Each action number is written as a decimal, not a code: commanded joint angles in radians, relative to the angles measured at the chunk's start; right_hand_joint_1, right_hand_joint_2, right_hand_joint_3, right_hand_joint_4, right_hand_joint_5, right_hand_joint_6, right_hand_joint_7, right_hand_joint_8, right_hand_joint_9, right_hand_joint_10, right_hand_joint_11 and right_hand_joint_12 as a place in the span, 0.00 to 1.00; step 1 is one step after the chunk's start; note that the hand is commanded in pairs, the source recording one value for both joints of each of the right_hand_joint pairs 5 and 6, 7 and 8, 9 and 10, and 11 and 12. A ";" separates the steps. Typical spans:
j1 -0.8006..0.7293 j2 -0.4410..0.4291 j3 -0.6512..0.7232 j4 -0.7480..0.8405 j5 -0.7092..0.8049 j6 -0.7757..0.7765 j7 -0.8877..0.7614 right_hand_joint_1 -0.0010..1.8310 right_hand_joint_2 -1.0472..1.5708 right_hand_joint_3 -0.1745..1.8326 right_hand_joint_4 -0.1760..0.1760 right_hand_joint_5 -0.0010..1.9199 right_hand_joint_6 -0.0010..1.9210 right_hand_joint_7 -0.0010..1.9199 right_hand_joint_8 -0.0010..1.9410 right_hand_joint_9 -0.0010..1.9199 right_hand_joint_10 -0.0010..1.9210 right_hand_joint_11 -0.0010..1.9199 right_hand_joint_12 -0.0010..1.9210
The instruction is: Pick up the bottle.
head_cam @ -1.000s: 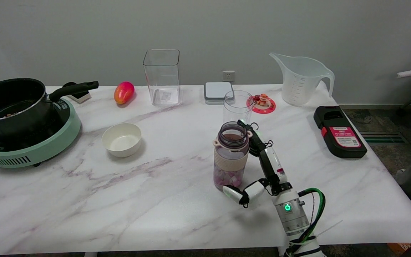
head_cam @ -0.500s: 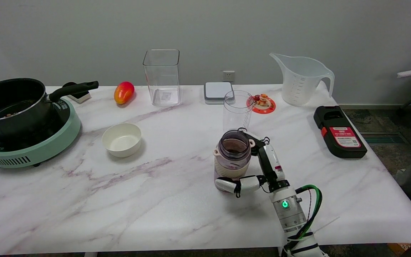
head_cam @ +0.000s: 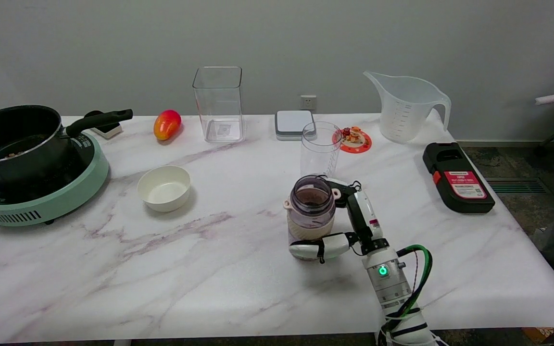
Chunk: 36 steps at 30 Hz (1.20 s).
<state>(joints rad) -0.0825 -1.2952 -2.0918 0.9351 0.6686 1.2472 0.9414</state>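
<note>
The right hand [head_cam: 349, 226] has its fingers [head_cam: 313, 249] wrapped around the lower body of an open bottle [head_cam: 311, 216], one crossing its front near the base and the rest hidden behind it. The bottle stands between them on the marble surface [head_cam: 209, 269]; whether it has left the surface I cannot tell. A clear cup [head_cam: 320, 149] stands just beyond the fingers. To lift well, squeeze firmly and rise straight up, keeping the bottle upright so nothing spills.

1. My hand [head_cam: 349, 226] covers the bottle's [head_cam: 311, 211] lower right side.
2. I can't read the black box's [head_cam: 457, 177] label.
3. The left edge cuts off the cooker [head_cam: 41, 202].
</note>
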 commanded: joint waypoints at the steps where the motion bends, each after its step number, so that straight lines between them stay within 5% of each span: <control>1: 0.012 0.022 0.031 0.034 0.038 0.001 0.050 0.68 0.85 0.29 0.50 0.80 0.80 0.88 0.87 0.81 0.81 0.65 0.65; 8: 0.011 0.085 0.047 0.121 0.101 -0.014 0.056 0.63 1.00 0.22 0.50 0.92 0.92 0.94 0.93 0.86 0.86 0.71 0.71; 36: -0.062 0.285 0.367 0.372 0.441 -0.146 0.070 0.65 1.00 0.21 0.50 1.00 1.00 0.99 0.98 0.88 0.88 0.75 0.75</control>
<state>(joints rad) -0.1091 -1.1098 -1.9317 1.1826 0.9475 1.2008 1.0035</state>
